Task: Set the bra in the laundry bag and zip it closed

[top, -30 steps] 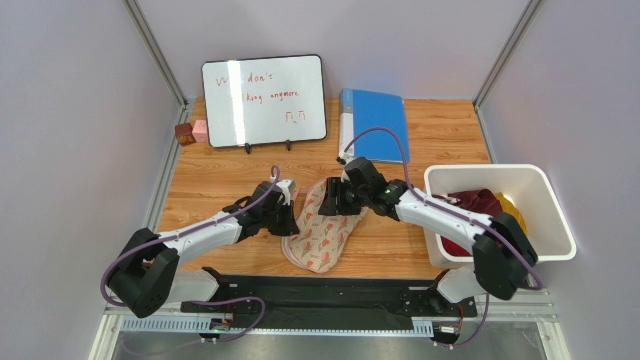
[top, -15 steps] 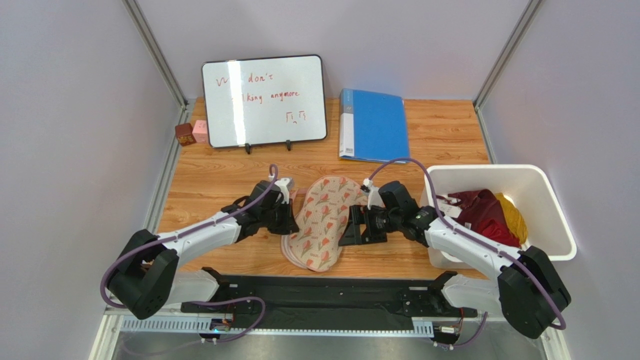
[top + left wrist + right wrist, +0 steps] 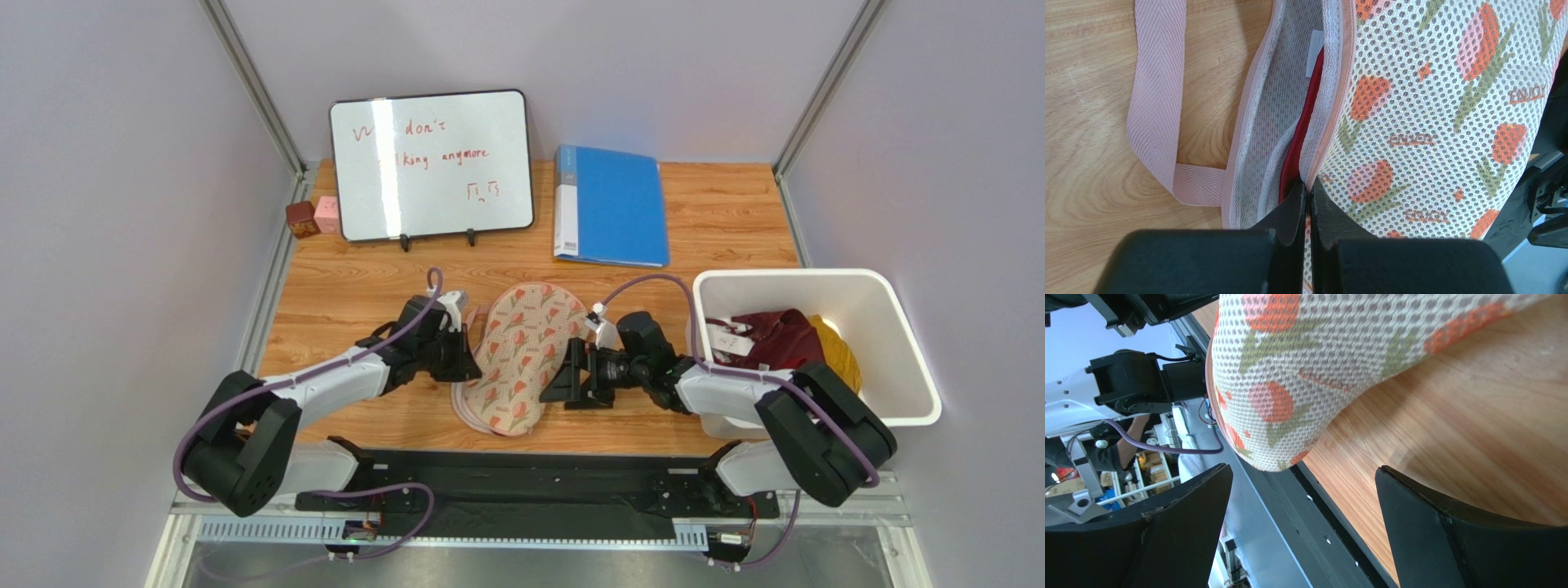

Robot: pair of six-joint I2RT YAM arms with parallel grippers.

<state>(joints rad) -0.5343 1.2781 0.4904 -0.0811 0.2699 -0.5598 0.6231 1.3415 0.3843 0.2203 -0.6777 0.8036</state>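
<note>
Pinching the left rim of the laundry bag with the left gripper, jaws pressed together on the pink-trimmed mesh edge at the mouth. Reaching from the near left corner of the table in a long, low stretch, forearm angled toward the middle, wrist down at the level of the bag.

Showing, in the left wrist view, the closed left gripper on the seam, with the printed mesh of the laundry bag bulging to one side and the pale lining on the other. Showing also a dark red sliver of the bra inside the gap between them. Trailing a pink webbing strap flat on the wood beside the mouth.

Holding the right gripper just off the bag's right edge, jaws spread wide and gripping nothing. Folding the right arm back toward the near right corner, elbow by the white bin.

Framing, in the right wrist view, the rounded end of the laundry bag ahead of the parted right gripper, clear of both fingers.

Lying near the middle of the table, closer to the near edge, lengthwise from far to near.
</note>
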